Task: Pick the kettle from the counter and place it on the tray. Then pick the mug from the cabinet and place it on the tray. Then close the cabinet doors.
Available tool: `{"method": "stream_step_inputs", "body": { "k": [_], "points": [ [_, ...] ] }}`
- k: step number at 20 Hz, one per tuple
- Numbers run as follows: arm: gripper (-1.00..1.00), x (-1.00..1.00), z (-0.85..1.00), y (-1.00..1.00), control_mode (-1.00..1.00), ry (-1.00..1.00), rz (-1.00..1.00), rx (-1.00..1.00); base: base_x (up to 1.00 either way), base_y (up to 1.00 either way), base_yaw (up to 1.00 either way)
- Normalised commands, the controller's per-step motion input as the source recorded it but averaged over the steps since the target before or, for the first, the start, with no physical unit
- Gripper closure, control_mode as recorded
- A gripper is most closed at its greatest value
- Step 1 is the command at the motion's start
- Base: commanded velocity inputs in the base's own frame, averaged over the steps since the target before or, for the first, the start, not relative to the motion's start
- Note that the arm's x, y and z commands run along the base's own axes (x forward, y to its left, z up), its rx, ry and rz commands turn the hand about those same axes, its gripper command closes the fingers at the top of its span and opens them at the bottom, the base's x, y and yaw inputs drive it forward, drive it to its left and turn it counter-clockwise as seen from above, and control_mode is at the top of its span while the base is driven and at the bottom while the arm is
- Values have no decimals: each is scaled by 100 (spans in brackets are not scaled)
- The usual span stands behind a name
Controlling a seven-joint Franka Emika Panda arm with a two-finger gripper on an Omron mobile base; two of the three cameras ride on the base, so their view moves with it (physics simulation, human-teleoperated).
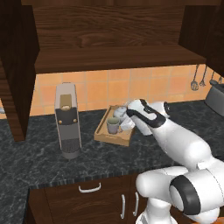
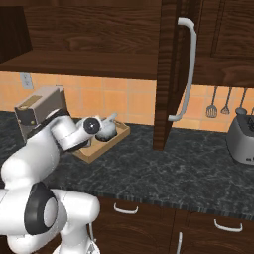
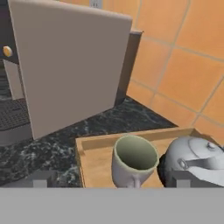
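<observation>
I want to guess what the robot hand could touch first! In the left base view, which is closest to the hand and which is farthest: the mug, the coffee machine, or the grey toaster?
1. The mug: on the tray, right beside the open gripper.
2. The coffee machine: on the counter, off to the gripper's left.
3. The grey toaster: far away at the counter's right end.
</observation>
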Motion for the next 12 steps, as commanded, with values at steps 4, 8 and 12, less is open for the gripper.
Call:
{"method": "stream_step_inputs", "body": {
  "k": [4, 8, 12],
  "points": [
    [-100, -64, 37, 1, -100, -5, -13, -19, 0, 0, 0],
    [-100, -60, 42, 0, -100, -2, -20, -14, 0, 0, 0],
    [-100, -55, 51, -3, -100, 0, -31, 4, 0, 0, 0]
  ]
}}
